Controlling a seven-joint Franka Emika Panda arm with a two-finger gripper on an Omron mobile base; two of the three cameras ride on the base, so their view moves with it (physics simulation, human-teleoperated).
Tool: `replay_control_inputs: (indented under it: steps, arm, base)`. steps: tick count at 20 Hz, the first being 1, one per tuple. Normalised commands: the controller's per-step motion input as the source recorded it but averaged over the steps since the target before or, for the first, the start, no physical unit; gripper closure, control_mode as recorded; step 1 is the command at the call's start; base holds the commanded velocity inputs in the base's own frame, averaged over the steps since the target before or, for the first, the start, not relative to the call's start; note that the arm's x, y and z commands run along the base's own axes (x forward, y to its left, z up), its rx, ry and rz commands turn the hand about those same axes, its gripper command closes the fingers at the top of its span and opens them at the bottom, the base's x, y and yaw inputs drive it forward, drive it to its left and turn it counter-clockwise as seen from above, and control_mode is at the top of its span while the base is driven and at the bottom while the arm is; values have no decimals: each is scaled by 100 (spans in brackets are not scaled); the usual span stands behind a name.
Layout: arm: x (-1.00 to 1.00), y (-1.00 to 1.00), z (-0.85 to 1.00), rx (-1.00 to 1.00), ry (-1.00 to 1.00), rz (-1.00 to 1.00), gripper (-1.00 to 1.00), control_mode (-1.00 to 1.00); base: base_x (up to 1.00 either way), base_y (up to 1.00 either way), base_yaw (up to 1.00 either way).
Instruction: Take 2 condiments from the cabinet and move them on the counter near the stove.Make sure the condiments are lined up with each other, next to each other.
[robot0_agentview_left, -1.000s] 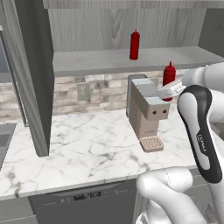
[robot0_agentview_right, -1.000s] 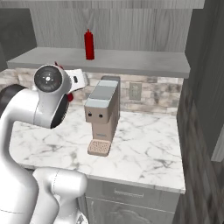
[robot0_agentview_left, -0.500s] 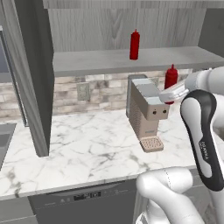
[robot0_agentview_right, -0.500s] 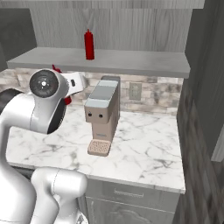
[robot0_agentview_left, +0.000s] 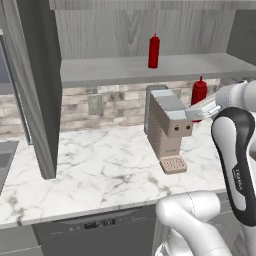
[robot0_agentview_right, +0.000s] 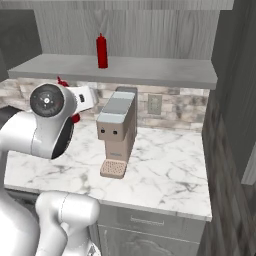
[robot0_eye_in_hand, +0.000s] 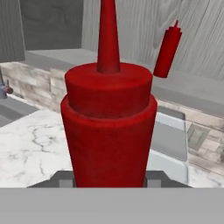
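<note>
The gripper (robot0_agentview_left: 201, 107) was clamped on one red bottle (robot0_agentview_left: 199, 93), holding it upright in the air, clear of the shelf and just beside the top of the coffee machine (robot0_agentview_left: 167, 126), at its 3 o'clock in the left base view. In the hand view that bottle (robot0_eye_in_hand: 108, 122) stood right before the camera, nozzle at 12 o'clock, with the dark fingers pressed to its body at either side. In the right base view only the nozzle tip (robot0_agentview_right: 62, 81) and a sliver of red showed behind the arm's round joint, at 9 o'clock from the coffee machine (robot0_agentview_right: 118, 129).

The second bottle (robot0_agentview_left: 154, 51) stood upright on the cabinet shelf (robot0_agentview_left: 125, 70), well apart from the held one, at about 11 o'clock from it in the left base view. In the right base view it (robot0_agentview_right: 102, 51) stood on the shelf board (robot0_agentview_right: 150, 72) at 12 o'clock above the machine. In the hand view it (robot0_eye_in_hand: 167, 48) appeared tilted at 1 o'clock, against the wood-grain back of the cabinet (robot0_eye_in_hand: 197, 35); the tilt was the camera's.

The counter (robot0_agentview_left: 90, 170) lay below, white marble with grey veins, carrying the coffee machine near the stone backsplash (robot0_agentview_left: 125, 107). An outlet (robot0_agentview_left: 95, 104) sat on the wall at 9 o'clock from the machine in the left base view. A grey upright cabinet side (robot0_agentview_left: 37, 85) stood at the left, and a dishwasher front (robot0_agentview_left: 95, 230) ran under the counter edge at 6 o'clock.
</note>
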Motion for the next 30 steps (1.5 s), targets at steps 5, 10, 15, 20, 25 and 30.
replay_control_inputs:
  steps: [5,10,15,20,25,30]
  arm:
    - [-9,0,0,0,0,0,100,100]
    - [0,0,0,0,0,0,100,100]
    - [0,0,0,0,0,0,100,100]
    - [0,0,0,0,0,0,100,100]
    - [0,0,0,0,0,0,100,100]
    - [0,0,0,0,0,0,100,100]
  base:
    - [-15,0,0]
    - [-37,0,1]
    - [-56,0,28]
    - [-70,22,59]
    - [-68,38,80]
    - [-36,33,98]
